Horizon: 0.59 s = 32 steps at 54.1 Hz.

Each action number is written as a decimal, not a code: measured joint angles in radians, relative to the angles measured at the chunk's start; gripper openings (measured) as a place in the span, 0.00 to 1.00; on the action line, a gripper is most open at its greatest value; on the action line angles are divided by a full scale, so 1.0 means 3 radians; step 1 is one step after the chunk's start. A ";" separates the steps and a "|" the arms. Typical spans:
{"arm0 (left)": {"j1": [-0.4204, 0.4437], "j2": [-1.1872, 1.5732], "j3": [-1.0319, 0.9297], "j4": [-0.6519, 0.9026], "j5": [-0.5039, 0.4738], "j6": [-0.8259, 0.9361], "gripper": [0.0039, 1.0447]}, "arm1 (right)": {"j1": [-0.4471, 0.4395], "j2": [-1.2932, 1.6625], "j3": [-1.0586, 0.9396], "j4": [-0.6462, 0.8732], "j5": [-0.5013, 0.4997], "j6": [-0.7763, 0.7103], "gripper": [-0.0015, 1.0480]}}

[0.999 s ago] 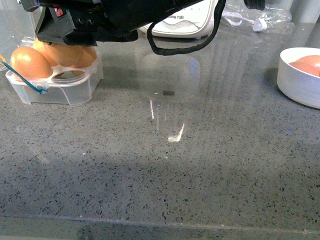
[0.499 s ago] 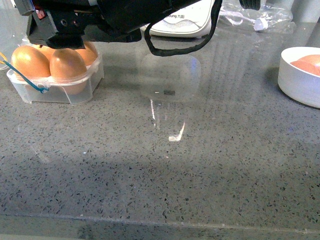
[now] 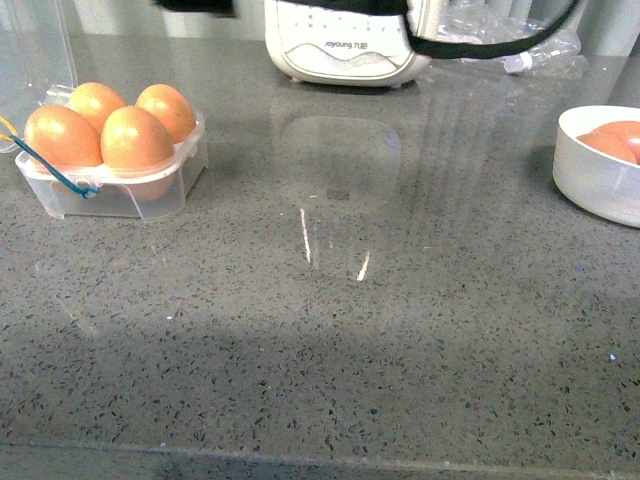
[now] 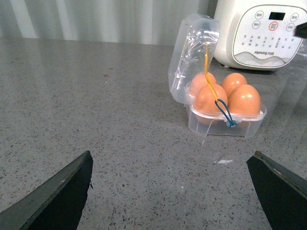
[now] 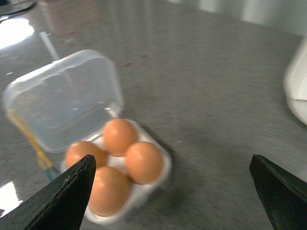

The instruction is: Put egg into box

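Note:
The box [image 3: 110, 185] stands open at the table's left, its clear lid [image 4: 192, 57] upright behind it. Every slot holds an orange-brown egg; the egg [image 3: 133, 140] in the front right slot sits free, nothing touching it. A yellow and blue cord [image 3: 60, 172] hangs over the front. My right gripper [image 5: 172, 163] is open high above the box [image 5: 158, 179], nothing between its fingers [image 5: 72, 191]. My left gripper [image 4: 171, 155] is open and empty over bare table, well short of the box [image 4: 225, 124]. In the front view a blurred part of the right gripper shows at the top edge, with a black cable [image 3: 500, 42].
A round white bowl [image 3: 585, 170] holding more eggs stands at the right edge. A white rice cooker [image 3: 340, 45] sits at the back centre, with crumpled clear plastic [image 3: 520, 35] to its right. Grey speckled stone stretches between box and bowl.
The black arm that hung low over the box has lifted up to the top edge of the front view. The front right slot, empty earlier, now shows an egg.

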<state>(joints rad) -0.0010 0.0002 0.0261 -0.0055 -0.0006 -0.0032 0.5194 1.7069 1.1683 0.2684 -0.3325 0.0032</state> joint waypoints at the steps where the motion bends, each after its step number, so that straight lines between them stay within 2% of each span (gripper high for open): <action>1: 0.0000 0.0000 0.0000 0.0000 0.0000 0.0000 0.94 | -0.0037 -0.0081 -0.0089 0.0034 0.0078 0.0019 0.93; 11: 0.0000 0.0000 0.0000 0.0000 0.0000 -0.0001 0.94 | -0.0351 -0.0764 -0.0861 0.0211 0.0581 0.0160 0.93; 19: 0.0000 0.0000 0.0000 0.0000 -0.0001 0.0000 0.94 | -0.0534 -0.1450 -0.1508 0.0268 0.1268 0.0256 0.93; 30: 0.0000 0.0001 0.0000 0.0000 -0.0001 0.0000 0.94 | -0.0542 -0.1610 -0.1602 0.0286 0.1339 0.0273 0.93; 32: 0.0000 0.0000 0.0000 0.0000 -0.0001 0.0000 0.94 | -0.0512 -0.1609 -0.1748 0.0678 0.1719 0.0186 0.85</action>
<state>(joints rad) -0.0010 0.0002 0.0261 -0.0055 -0.0010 -0.0032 0.3656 1.2243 0.6437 0.4717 0.1833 0.0589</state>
